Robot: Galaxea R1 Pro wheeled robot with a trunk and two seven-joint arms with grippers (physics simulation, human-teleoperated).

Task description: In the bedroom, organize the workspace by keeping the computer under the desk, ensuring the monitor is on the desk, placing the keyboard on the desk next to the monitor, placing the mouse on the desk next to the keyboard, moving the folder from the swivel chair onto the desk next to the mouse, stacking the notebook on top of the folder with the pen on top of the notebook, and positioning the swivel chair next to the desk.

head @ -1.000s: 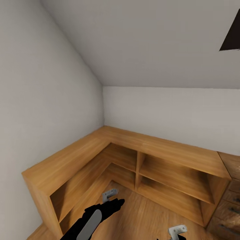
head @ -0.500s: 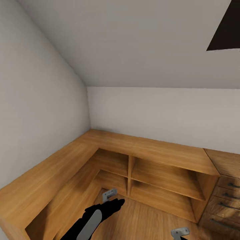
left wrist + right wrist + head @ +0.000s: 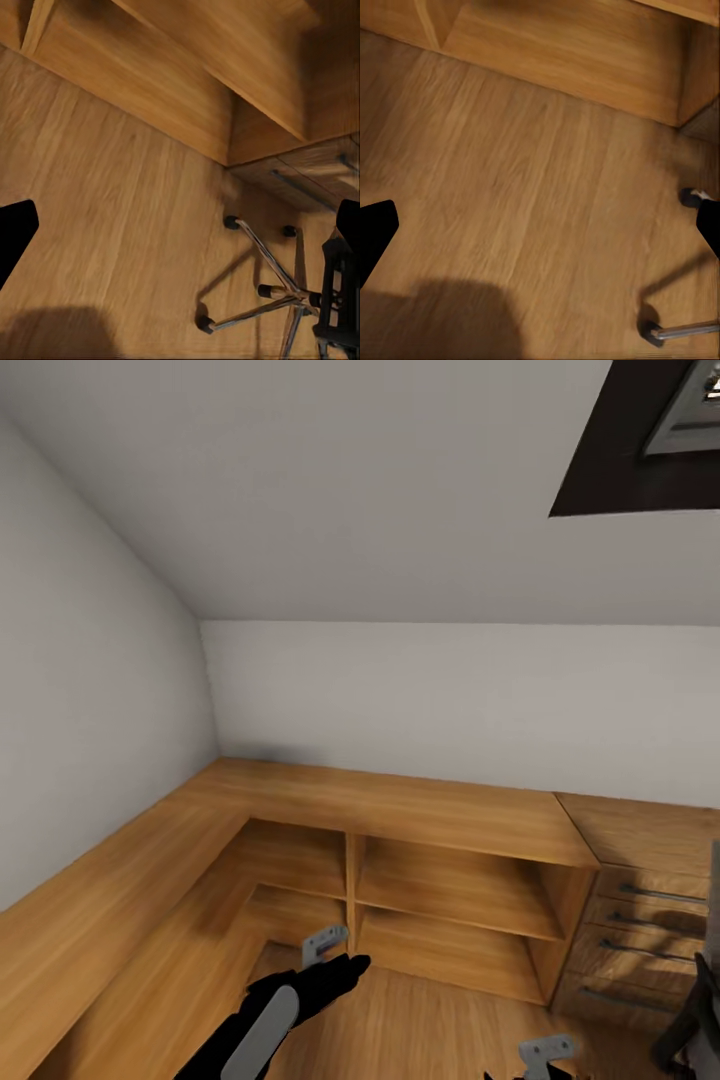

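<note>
i'm hunting the workspace, both grippers empty and spread, swivel chair at right; next, approach it.

Soft, even light with no glare; the white walls and sloped ceiling grade smoothly from pale to grey. The shelf recesses sit darker. Blurred shadows fall on the wooden floor, thin ones beside the chair legs. Renders are slightly soft, straight lines splaying toward the edges
</note>
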